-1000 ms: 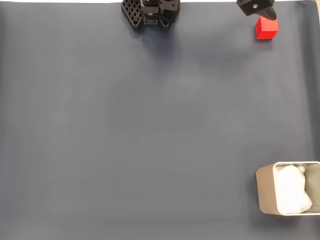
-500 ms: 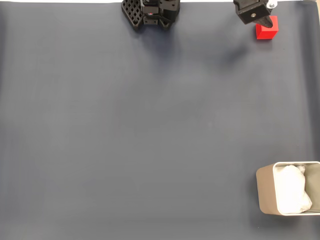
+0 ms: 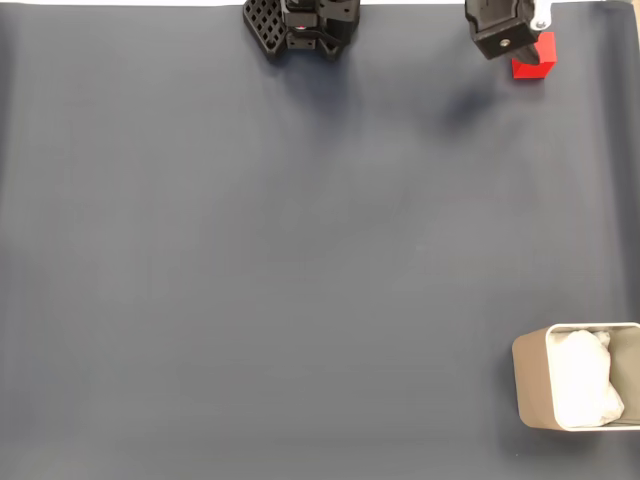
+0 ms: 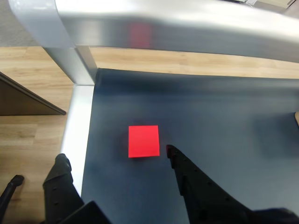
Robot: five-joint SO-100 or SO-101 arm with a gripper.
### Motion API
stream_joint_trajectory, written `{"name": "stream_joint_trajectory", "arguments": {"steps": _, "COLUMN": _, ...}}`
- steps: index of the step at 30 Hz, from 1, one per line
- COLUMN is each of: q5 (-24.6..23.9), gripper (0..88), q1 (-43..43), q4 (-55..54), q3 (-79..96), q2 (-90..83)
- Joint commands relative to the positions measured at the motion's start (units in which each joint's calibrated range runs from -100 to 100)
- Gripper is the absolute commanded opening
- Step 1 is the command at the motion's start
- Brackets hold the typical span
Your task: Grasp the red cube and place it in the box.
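Observation:
The red cube (image 3: 535,64) lies on the dark mat at the top right of the fixed view, its upper left part covered by my gripper (image 3: 522,50). In the wrist view the red cube (image 4: 144,141) rests flat on the mat near its left edge. My gripper (image 4: 115,155) is open there. Its left finger (image 4: 60,179) hangs over the mat's border and its right finger (image 4: 187,175) ends just right of the cube's near corner. Nothing is held. The beige box (image 3: 530,385), with white paper inside, stands at the bottom right of the fixed view, far from the cube.
The arm's black base (image 3: 300,25) sits at the top centre of the fixed view. In the wrist view a silver metal frame (image 4: 163,28) runs just beyond the mat, with a wooden surface (image 4: 32,102) to the left of the mat's edge.
My gripper has drifted slightly left and away from the top edge of the fixed view and now covers more of the cube. The cube and the box have stayed put.

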Motion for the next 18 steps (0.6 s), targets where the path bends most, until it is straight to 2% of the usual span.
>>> {"name": "stream_joint_trajectory", "arguments": {"steps": 1, "q5": 0.39, "gripper": 46.9, "q1": 0.07, "q4": -2.24, "q3": -0.26, "q2": 0.91}}
{"name": "stream_joint_trajectory", "arguments": {"steps": 18, "q5": 0.68, "gripper": 47.6, "q1": 1.06, "q4": -8.63, "q3": 0.11, "q2": 7.67}}
